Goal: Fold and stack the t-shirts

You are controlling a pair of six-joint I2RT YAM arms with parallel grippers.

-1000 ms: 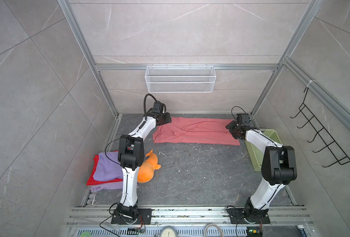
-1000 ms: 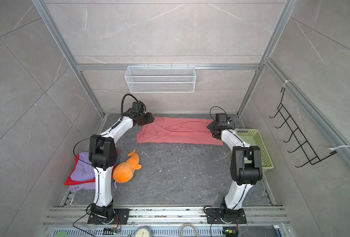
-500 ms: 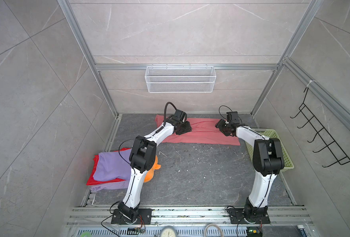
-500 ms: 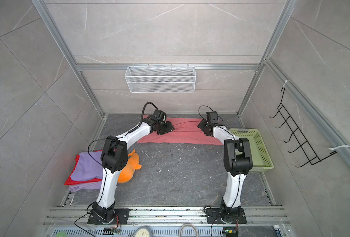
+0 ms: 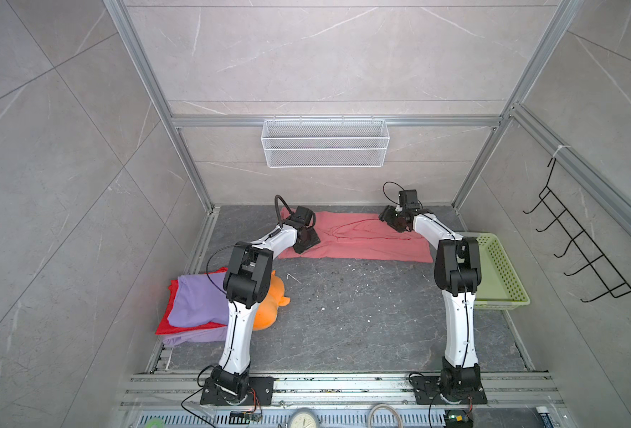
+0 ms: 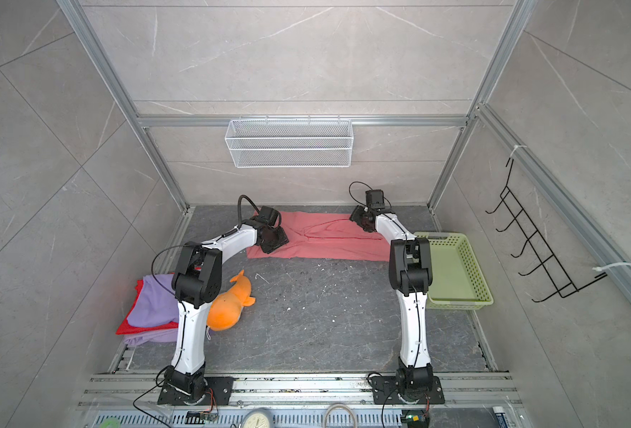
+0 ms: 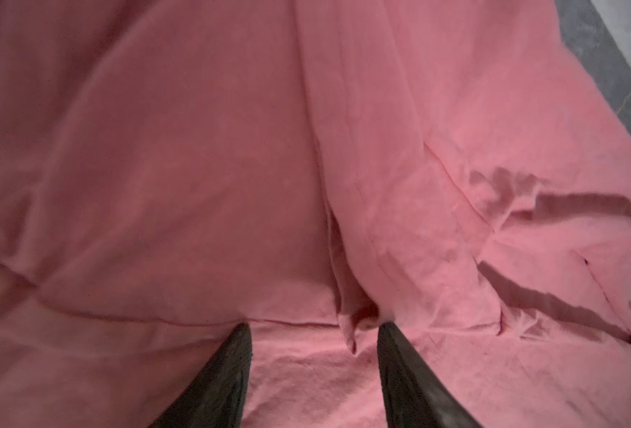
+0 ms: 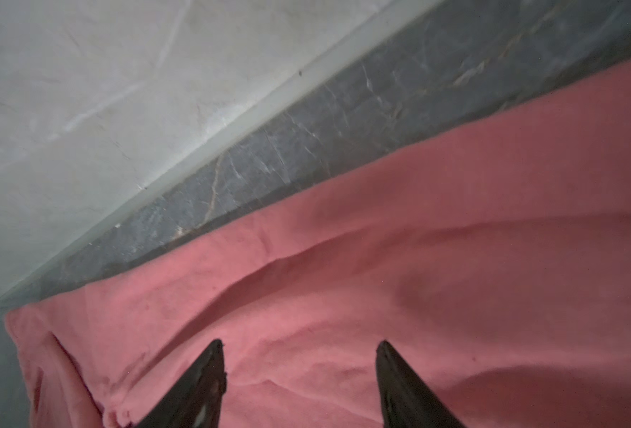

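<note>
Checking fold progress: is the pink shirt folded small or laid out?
Partly folded: the salmon-pink t-shirt lies as a long flat strip, overlapping layers visible in the left wrist view.

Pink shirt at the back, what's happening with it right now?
Both arms reach over the pink shirt, spread out along the back wall. The left claw is open over its left end, the right claw open near its far right corner; neither grips cloth. A purple shirt and a red shirt lie piled at front left beside an orange toy.
</note>
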